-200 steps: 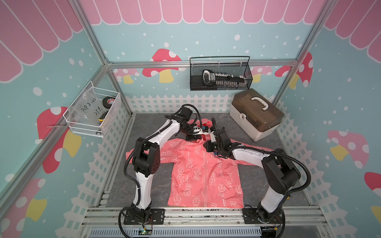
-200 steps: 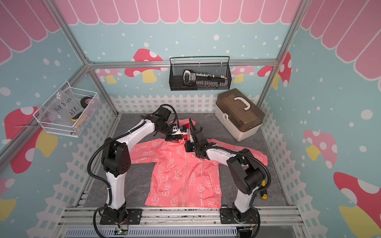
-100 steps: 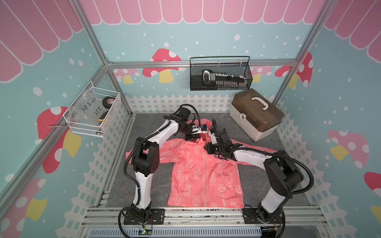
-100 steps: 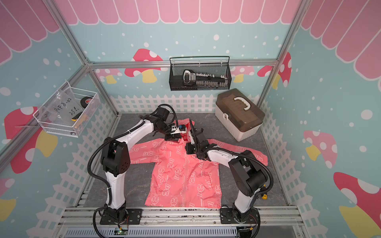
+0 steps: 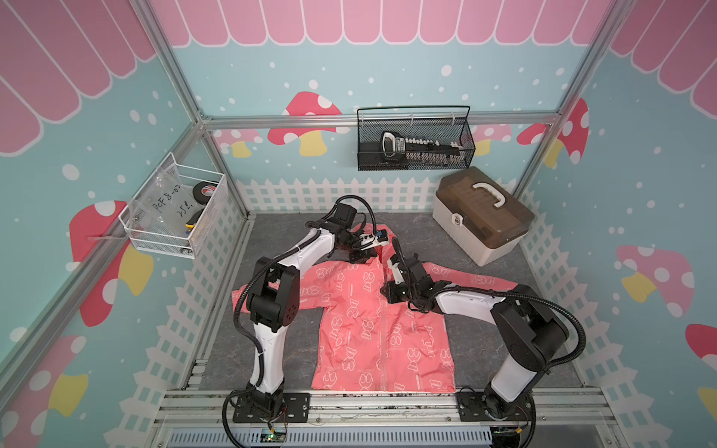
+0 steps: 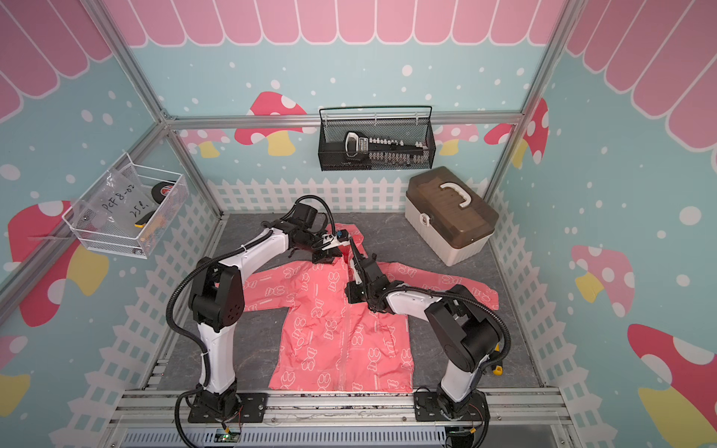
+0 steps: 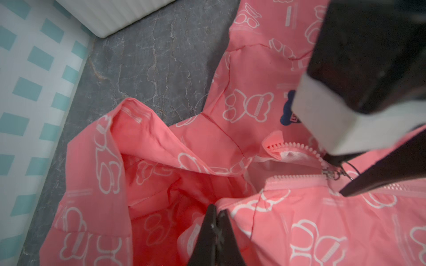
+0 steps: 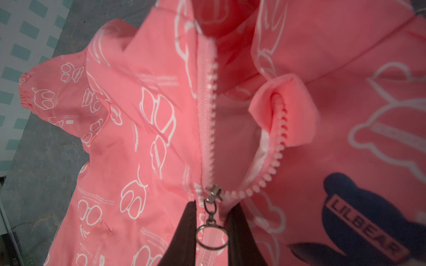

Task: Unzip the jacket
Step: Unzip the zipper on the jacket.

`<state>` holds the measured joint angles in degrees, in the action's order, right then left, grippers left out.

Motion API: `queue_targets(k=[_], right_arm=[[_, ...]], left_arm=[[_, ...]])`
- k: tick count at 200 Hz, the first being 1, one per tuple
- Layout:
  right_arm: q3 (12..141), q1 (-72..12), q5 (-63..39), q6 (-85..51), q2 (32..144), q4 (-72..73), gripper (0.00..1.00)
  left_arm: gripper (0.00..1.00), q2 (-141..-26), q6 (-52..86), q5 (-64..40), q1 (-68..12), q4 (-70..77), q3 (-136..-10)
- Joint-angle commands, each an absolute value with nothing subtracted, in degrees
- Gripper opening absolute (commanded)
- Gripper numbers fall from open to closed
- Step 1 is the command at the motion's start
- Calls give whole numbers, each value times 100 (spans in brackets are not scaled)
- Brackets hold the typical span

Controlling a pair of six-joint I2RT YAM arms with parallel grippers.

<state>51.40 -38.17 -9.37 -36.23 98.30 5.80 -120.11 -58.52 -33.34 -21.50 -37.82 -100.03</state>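
The coral-pink jacket (image 5: pixel 380 333) (image 6: pixel 341 337) lies front-up on the grey mat, hood toward the back wall. Its zipper is parted at the collar and closed below. My left gripper (image 5: pixel 362 258) (image 7: pixel 215 208) is shut on a fold of fabric at the collar's edge. My right gripper (image 5: pixel 388 289) (image 8: pixel 214 205) sits over the upper chest. Its jaws are shut on the metal ring of the zipper pull (image 8: pixel 212 237), just below the slider (image 8: pixel 213 191) (image 7: pixel 332 171). The navy LILBEAR logo (image 8: pixel 368 218) lies beside the zipper.
A beige toolbox with a brown lid (image 5: pixel 481 217) stands at the back right of the mat. A black wire basket (image 5: pixel 415 143) hangs on the back wall and a white one (image 5: pixel 174 209) on the left wall. A white picket fence (image 5: pixel 333 192) rims the mat.
My right gripper has moved a little toward the near edge along the zipper line, with the pull in it. The left gripper has stayed at the collar.
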Motion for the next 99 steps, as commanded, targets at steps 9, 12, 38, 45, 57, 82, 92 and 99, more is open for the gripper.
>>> queue_targets(k=[9, 12, 38, 45, 57, 82, 92, 99], right_arm=[[4745, -4108, -1063, -3880, 9732, 7, 2], [4724, -4129, -1062, -3895, 9732, -4, 2], [4513, -4323, -1018, -4009, 9598, -177, 2], [4439, -4384, -1001, -4048, 9536, -230, 2], [4322, -4483, -980, -4105, 9408, -349, 2], [4168, -4782, -966, -4274, 9191, -530, 2], [4167, -4940, -958, -4327, 9160, -635, 2], [4166, -5045, -945, -4354, 9142, -718, 2]], left_arm=[[0, -12048, -5223, -2740, -1981, -2416, -10135], [0, -12068, -5191, -2690, -1975, -2361, -10139], [0, -12311, -5073, -2322, -1969, -2150, -10273], [0, -12400, -5056, -2232, -1964, -2136, -10326], [0, -12541, -5036, -2042, -1960, -2125, -10424], [0, -12862, -5003, -1733, -1961, -2102, -10659], [0, -12978, -4984, -1640, -1960, -2101, -10758], [0, -13043, -4980, -1595, -1960, -2101, -10831]])
